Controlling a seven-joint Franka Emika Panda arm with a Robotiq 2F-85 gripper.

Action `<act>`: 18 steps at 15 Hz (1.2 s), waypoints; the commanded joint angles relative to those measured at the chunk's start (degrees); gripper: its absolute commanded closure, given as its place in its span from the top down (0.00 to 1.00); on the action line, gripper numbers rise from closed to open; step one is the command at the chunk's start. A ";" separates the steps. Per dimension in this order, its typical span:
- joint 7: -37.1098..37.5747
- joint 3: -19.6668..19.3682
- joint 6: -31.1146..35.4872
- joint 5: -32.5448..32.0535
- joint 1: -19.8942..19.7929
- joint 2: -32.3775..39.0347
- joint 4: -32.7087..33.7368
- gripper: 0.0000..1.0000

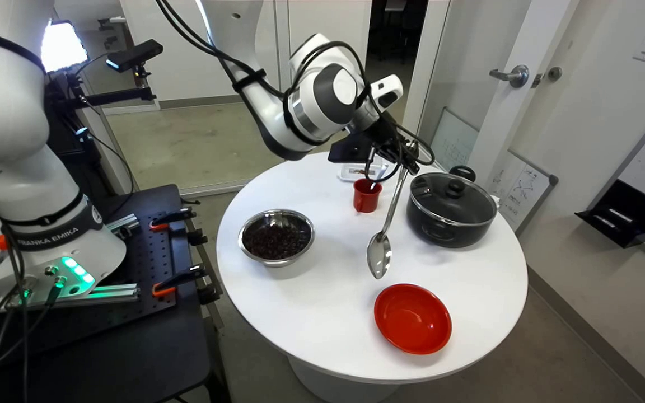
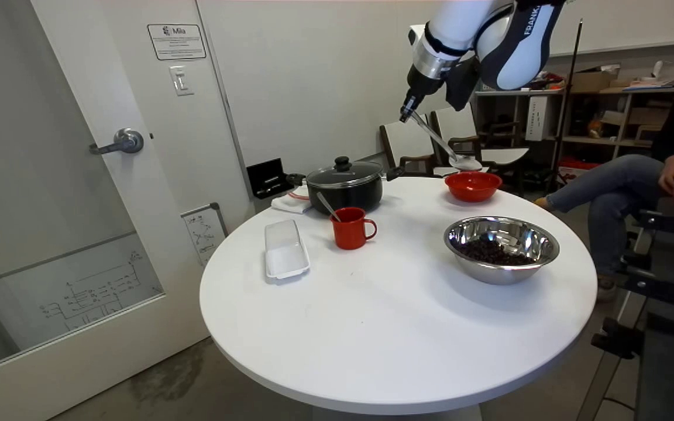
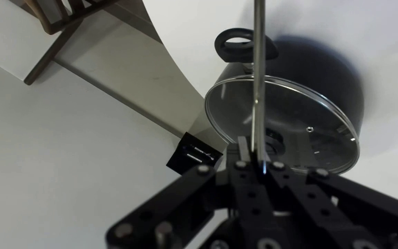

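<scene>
Wrist view: the gripper (image 3: 256,154) pinches the handle of a long metal spoon (image 3: 259,83), which runs out ahead of the fingertips and slants downward, its scoop end hanging in the air over the table. Below the gripper and to one side sits a black pot (image 1: 450,232) with a glass lid (image 3: 299,110) on it. Also lower than the gripper, in an exterior view, are a red mug (image 2: 348,231) with a thin metal handle (image 2: 326,204) leaning in it, and a white plastic container (image 2: 287,260). Past the spoon's end lies a red bowl (image 1: 412,319); farther toward the robot's base, a steel bowl (image 2: 504,273) holds small dark pieces (image 2: 491,251). All stand on a round white table (image 2: 384,327). Well apart from the gripper are chairs (image 2: 407,143) and a seated person (image 2: 623,181).
</scene>
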 commanded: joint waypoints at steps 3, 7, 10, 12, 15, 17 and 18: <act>4.75 -3.00 0.58 1.24 -0.01 -6.76 4.06 0.01; 7.96 -4.18 0.51 1.52 -0.06 -8.70 4.52 0.01; 10.06 -4.79 0.48 2.31 -0.06 -9.88 5.56 0.01; 11.26 -5.15 0.47 2.58 -0.05 -10.59 6.09 0.01; 12.55 -5.68 0.48 2.55 -0.05 -12.44 7.09 0.01; 13.75 -5.84 0.49 2.67 -0.06 -14.07 7.67 0.01; 14.31 -6.00 0.49 2.89 -0.06 -14.88 7.97 0.01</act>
